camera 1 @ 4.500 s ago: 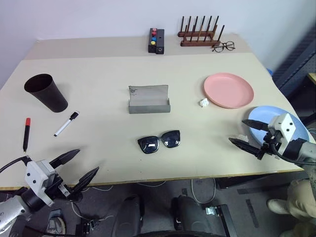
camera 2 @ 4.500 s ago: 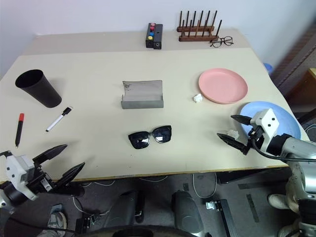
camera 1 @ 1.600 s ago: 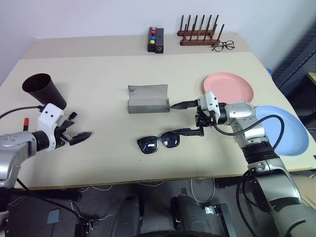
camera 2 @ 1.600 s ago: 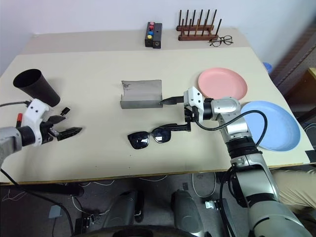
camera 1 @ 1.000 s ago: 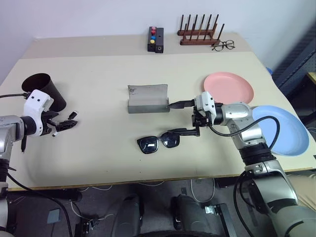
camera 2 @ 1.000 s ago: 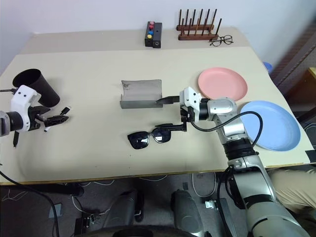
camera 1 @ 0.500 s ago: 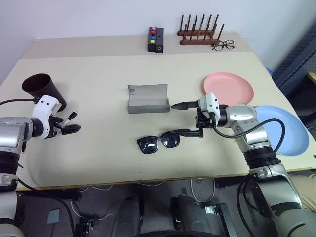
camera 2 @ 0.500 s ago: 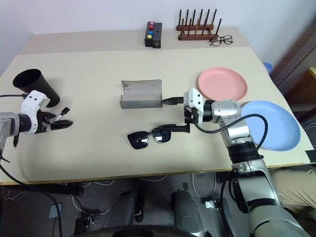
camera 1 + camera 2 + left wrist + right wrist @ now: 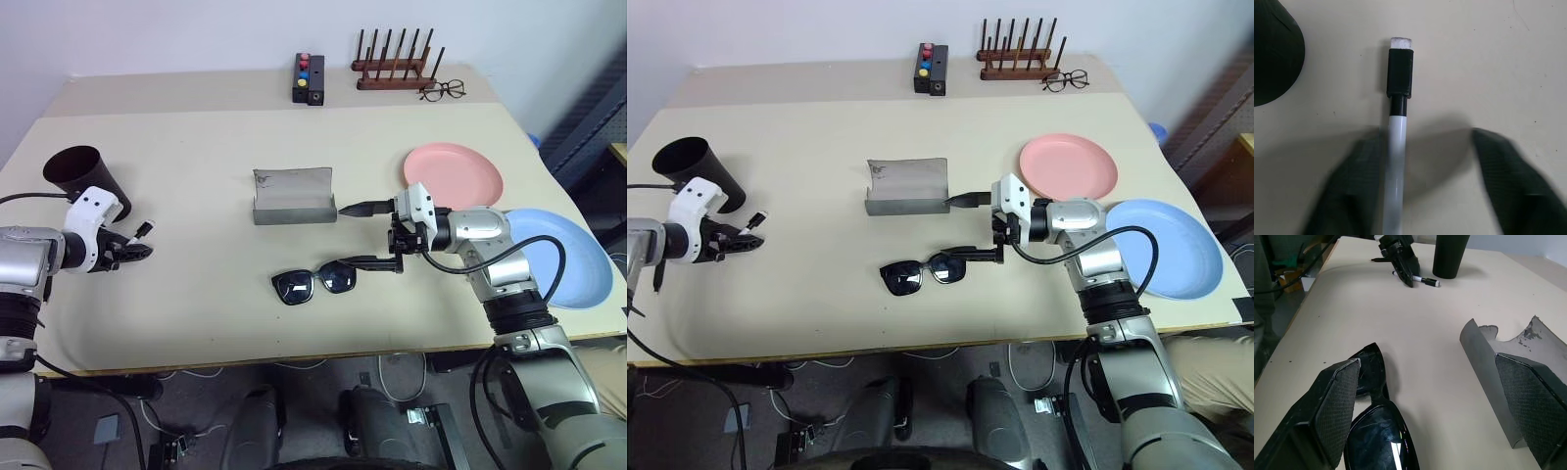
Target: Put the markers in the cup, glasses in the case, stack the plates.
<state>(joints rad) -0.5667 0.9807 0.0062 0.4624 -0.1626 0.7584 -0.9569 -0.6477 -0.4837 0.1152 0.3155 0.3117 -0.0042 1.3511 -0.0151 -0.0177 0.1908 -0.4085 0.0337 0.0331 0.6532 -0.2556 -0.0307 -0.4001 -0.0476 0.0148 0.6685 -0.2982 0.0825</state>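
Note:
The white marker with a black cap (image 9: 1399, 73) lies on the table beside the dark cup (image 9: 78, 174). My left gripper (image 9: 130, 253) is down over the marker's body. Its fingers straddle the marker, one against it and the other a gap away. A slim dark pen (image 9: 656, 277) pokes out from under my left forearm. The black sunglasses (image 9: 313, 283) lie in front of the open grey case (image 9: 295, 196). My right gripper (image 9: 343, 235) hangs open, one finger by the case's end, the other over the sunglasses' right lens. The pink plate (image 9: 454, 177) and blue plate (image 9: 563, 259) lie apart at the right.
At the back edge stand a black box with coloured buttons (image 9: 311, 79) and a wooden peg rack (image 9: 395, 69), with wire-framed spectacles (image 9: 443, 92) beside the rack. The blue plate overhangs the table's right edge. A cable trails from my left wrist.
My left gripper's fingers have drawn closer together around the white marker. My right gripper has moved, still open, from beside the blue plate to the grey case and sunglasses.

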